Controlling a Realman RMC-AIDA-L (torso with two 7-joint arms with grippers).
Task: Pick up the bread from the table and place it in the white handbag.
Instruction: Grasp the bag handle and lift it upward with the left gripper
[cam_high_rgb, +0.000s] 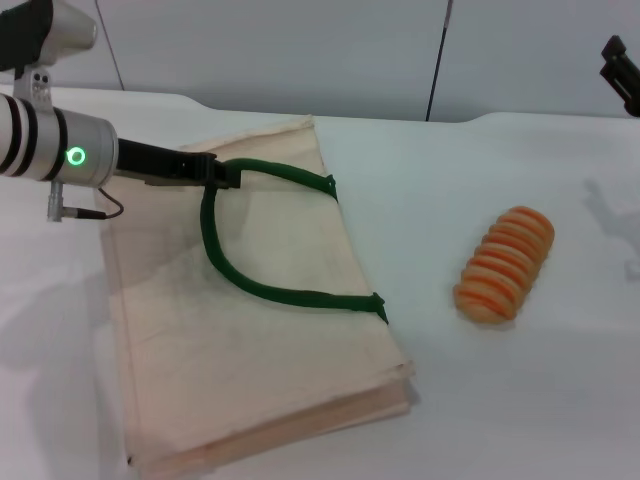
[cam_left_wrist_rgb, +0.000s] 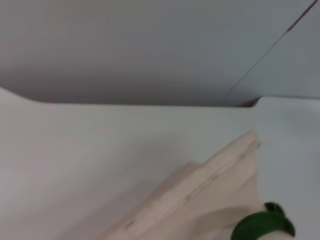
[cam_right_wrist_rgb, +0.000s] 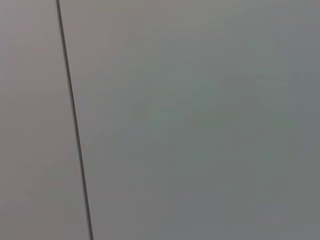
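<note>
— What's nearest, on the front of the table (cam_high_rgb: 480, 400)?

— The white handbag (cam_high_rgb: 250, 340). It lies flat toward the table's left side, one corner almost at the front edge, and runs back toward the far edge at a slant. Its cloth looks layered at the near right corner.

— And the bread (cam_high_rgb: 505, 263)?

— To the right of the bag, well apart from it, on bare tabletop about midway between front and back. It lies on its side, ridges across it, one end angled toward the far right corner. Nothing touches it.

— What about the green handles (cam_high_rgb: 262, 280)?

— One loop is spread over the bag's upper half. It starts near the bag's right edge, curves leftward, then comes back to that edge closer to the front. The far part of the loop is lifted off the cloth.

— What's reaching for it?

— The left gripper (cam_high_rgb: 218, 172). It reaches in from the left edge of the table, over the bag's far left part, and its dark fingers are still closing around the strap at the top of the loop. From the left wrist you only see a bit of green strap against the bag's cloth and the table beyond.

— The right gripper (cam_high_rgb: 622, 72)?

— Up high over the far right corner, barely in sight at the edge. I cannot tell how its fingers stand.
</note>
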